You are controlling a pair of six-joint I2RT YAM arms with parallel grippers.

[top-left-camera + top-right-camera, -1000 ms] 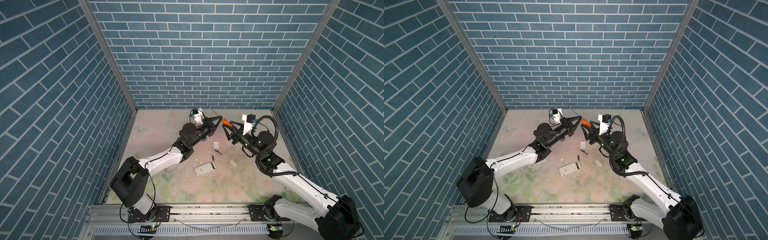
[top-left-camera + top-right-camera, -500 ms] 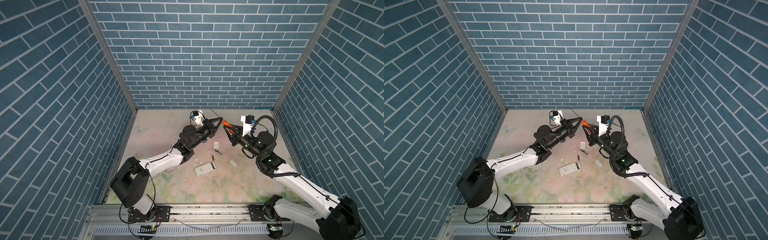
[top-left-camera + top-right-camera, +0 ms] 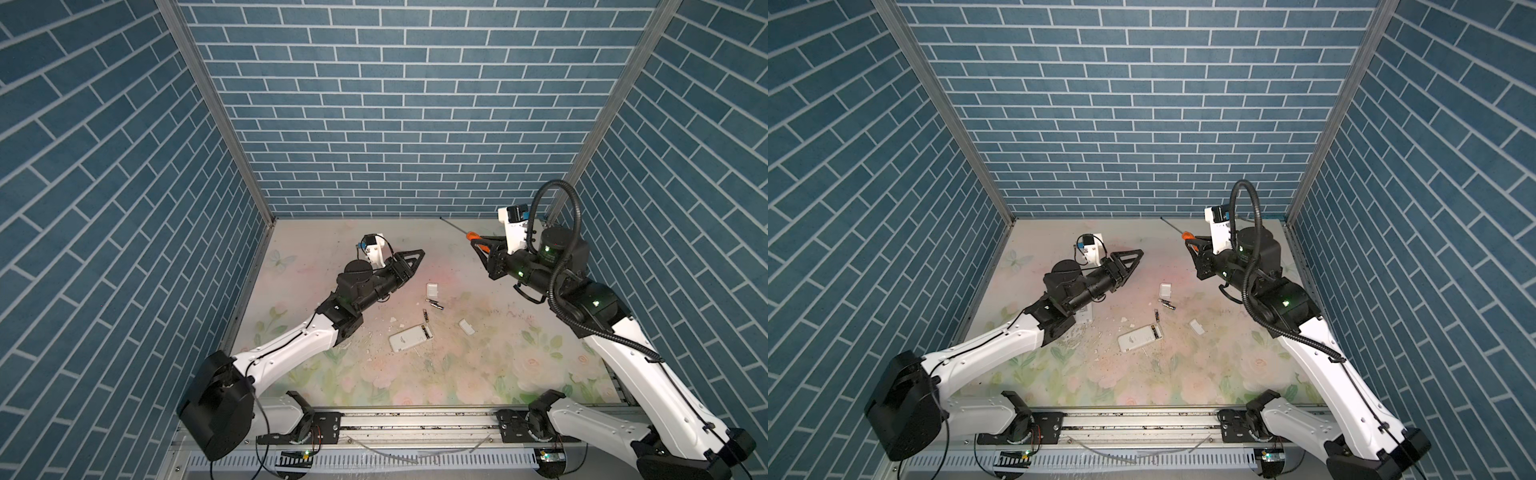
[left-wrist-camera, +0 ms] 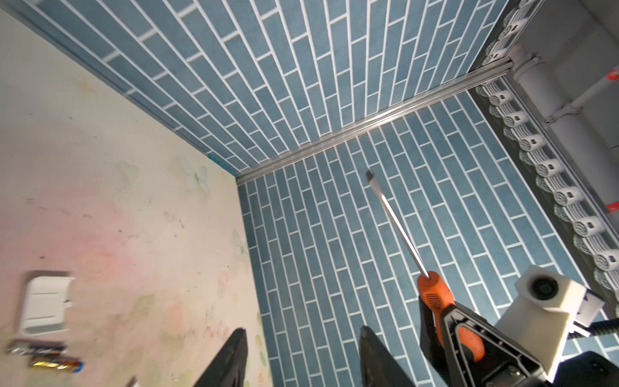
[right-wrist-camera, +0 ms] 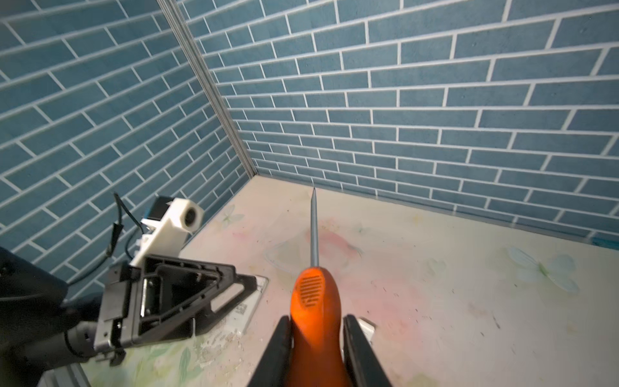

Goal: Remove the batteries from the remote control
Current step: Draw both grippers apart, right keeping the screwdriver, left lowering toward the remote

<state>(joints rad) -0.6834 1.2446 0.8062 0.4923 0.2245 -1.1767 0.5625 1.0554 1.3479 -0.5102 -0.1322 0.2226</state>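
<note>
The left pincer (image 3: 419,254) hovers open and empty, its fingers (image 4: 231,362) well apart. The right pincer (image 3: 482,246) is clamped on the orange handle of a screwdriver (image 3: 471,236), whose shaft points toward the back corner. The batteries (image 3: 434,304) lie loose on the tabletop (image 3: 457,374), between the two pincers and nearer the front, touched by neither. Two lie side by side and a third lies near them, toward the white remote (image 3: 409,337). A fourth seems to sit in the remote's open end. A white cover (image 3: 432,288) lies just behind the pair, and a second cover (image 3: 467,326) lies right of the remote. The middle stands open, and blue brick-patterned walls (image 3: 395,124) close three sides. The pale floral surface carries scattered crumbs (image 3: 370,338).
</note>
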